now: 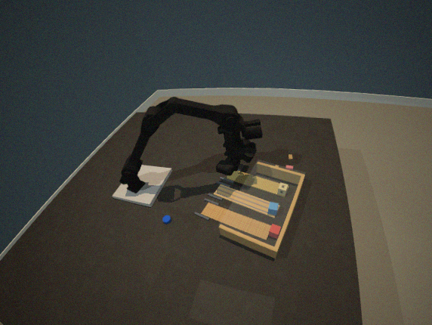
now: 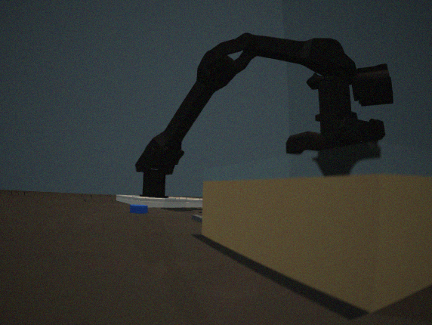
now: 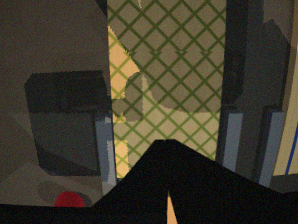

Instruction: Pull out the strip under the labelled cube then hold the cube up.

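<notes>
The labelled cube (image 1: 282,189), pale with a mark on top, rests at the far end of a yellow-green cross-hatched strip (image 1: 260,182) (image 3: 173,43), the rearmost of three in the wooden tray (image 1: 292,205) (image 2: 302,234). My gripper (image 1: 232,174) (image 3: 164,149) is shut with its tips together, pointing straight down onto the near end of that strip. In the exterior view the gripper (image 2: 336,169) dips behind the tray wall and its tips are hidden. The cube is out of the wrist view.
A striped strip (image 1: 242,198) carries a blue cube (image 1: 273,208); an orange strip (image 1: 236,219) carries a red cube (image 1: 275,230). Grey pull tabs (image 1: 202,215) (image 3: 233,139) stick out in front. A blue disc (image 1: 166,218) (image 2: 138,208), a red piece (image 3: 68,199) and small blocks (image 1: 289,162) lie about.
</notes>
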### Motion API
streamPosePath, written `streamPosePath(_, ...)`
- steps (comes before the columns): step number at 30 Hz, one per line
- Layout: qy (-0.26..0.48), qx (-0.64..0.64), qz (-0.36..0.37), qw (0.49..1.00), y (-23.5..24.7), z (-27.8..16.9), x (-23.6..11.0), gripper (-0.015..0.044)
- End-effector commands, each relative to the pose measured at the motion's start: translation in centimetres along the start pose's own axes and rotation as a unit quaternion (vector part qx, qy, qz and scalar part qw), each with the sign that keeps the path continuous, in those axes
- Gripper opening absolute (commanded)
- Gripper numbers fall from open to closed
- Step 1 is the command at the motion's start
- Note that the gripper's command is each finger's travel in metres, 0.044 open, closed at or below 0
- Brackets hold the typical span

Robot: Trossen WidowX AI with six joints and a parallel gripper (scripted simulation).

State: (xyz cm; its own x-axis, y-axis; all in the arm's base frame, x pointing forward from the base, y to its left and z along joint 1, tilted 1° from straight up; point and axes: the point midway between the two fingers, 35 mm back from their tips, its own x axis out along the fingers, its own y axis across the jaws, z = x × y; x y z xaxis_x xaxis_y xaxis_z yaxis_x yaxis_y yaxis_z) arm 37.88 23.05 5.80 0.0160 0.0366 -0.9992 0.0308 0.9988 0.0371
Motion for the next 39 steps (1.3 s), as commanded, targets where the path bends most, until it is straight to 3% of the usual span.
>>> streamPosePath(1, 0.001, 0.003, -0.002, 1.000, -0.1, -0.1, 0.7, 0.0000)
streamPosePath(12, 0.001, 0.003, -0.002, 1.000, -0.4, -0.3, 2.4, 0.0000)
streamPosePath(39, 0.001, 0.003, -0.002, 1.000, -0.4, -0.3, 2.5, 0.0000)
